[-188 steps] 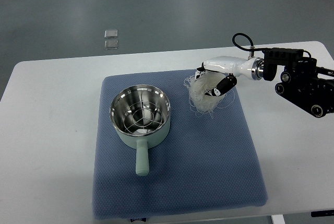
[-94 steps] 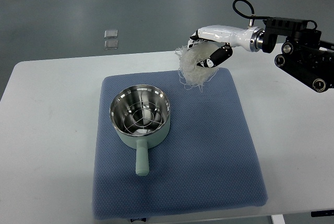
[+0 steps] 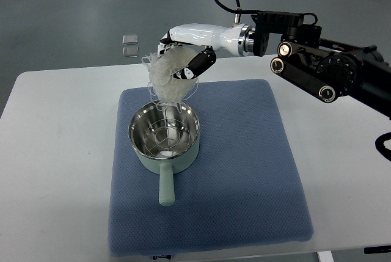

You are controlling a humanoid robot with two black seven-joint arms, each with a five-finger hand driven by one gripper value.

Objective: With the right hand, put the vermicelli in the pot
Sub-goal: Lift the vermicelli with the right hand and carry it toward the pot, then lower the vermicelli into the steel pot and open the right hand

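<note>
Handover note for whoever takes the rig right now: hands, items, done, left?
Right hand: shut on the vermicelli, raised over the far rim of the pot; loose strands hang down toward the rim.
Left hand: not in view.
Pot: upright on the blue mat, handle toward the robot, wire rack inside.
Done: vermicelli picked up and positioned over the pot.
Left: release it into the pot, withdraw.

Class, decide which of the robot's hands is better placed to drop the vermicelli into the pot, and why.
Right. The right hand already grips the vermicelli above the pot's far rim; no left arm shows.
</note>
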